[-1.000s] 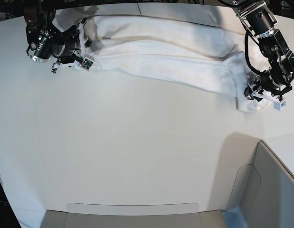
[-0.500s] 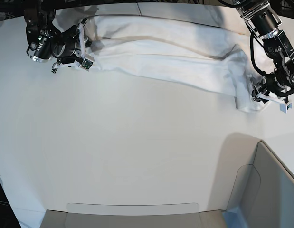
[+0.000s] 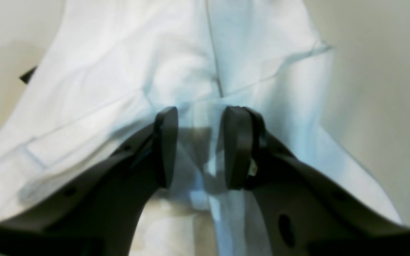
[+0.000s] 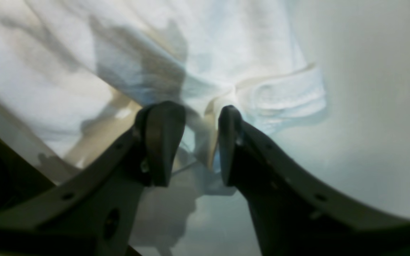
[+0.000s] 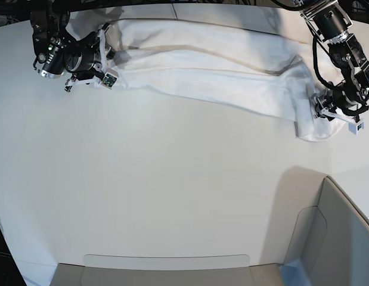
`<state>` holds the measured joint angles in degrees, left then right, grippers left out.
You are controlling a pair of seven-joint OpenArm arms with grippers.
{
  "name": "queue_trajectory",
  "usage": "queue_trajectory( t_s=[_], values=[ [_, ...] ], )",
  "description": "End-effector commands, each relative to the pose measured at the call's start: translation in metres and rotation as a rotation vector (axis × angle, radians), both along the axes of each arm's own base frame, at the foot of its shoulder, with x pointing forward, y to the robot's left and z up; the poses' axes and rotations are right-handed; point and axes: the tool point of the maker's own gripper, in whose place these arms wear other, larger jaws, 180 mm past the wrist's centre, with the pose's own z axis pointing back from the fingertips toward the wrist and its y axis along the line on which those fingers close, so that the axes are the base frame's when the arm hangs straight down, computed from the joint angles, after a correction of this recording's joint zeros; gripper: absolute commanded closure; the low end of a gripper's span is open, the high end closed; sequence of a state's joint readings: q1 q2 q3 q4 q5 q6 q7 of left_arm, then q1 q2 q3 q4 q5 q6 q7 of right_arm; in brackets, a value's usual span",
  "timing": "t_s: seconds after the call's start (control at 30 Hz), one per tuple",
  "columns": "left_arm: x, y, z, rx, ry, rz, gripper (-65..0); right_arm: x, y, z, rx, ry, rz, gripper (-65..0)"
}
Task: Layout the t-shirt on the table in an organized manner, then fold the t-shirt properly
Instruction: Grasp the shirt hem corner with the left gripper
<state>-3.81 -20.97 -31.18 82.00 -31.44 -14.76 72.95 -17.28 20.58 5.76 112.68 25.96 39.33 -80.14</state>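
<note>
Looking at a long rumpled strip of white cotton t-shirt (image 5: 202, 65) here, bunched up way over at the far edge of the big smooth plain white table (image 5: 160, 179). Long axis running side to side in the base view, sloping a bit, with the left-hand end sitting farther back and the right-hand end dropping nearer. Can't tell which way the collar points, honestly, just folds running lengthwise. Turns toward the near side at the right-hand end, with a loose squarish flap there. Got the black and silver metal right gripper (image 4: 201, 145) down at the base view's left end of the cloth, jaws parted partway, fabric bunched between the tips; can't say if really pinched or just straddled. Pretty much the same story at the other end with the matching black left gripper (image 3: 199, 147), jaws apart with creased cloth showing between, no telling how firm any hold is. Seeing a thin dark seam in the tabletop behind the shirt, plus soft shadows around. Down at the near side, grey bin-like panels (image 5: 351, 238), with a tall one at the right corner throwing a shadow across the white and a bluish patch at its foot. Mostly dark and cluttered beyond the far edge, too murky to make out.
</note>
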Motion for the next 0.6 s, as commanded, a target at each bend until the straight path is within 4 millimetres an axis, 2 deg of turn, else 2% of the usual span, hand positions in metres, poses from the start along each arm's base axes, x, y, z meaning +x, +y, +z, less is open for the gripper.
queue_trajectory(
  t_s=[0.0,0.13,0.4,0.47,0.57],
  values=[
    [0.013,-0.004,0.011,0.001,-0.046,-0.026,-22.9,0.005,-0.001,0.006,-0.002,-0.025,0.016,-21.6],
    [0.015,-0.018,0.004,-0.015,-0.044,-0.047,-22.9,0.005,-0.001,0.006,-0.002,-0.025,0.016,-21.6],
    [0.017,-0.020,0.005,-0.017,-0.047,-0.048,-21.6,0.005,-0.002,0.006,-0.005,-0.025,0.017,-21.6],
    [0.016,-0.019,0.005,-0.018,-0.046,-0.046,-16.8,0.005,-0.002,0.006,-0.005,-0.025,0.017,-21.6],
    [0.015,-0.020,0.003,-0.025,-0.035,-0.044,-4.9,0.005,-0.001,0.006,-0.003,-0.025,0.016,-21.6]
  ],
)
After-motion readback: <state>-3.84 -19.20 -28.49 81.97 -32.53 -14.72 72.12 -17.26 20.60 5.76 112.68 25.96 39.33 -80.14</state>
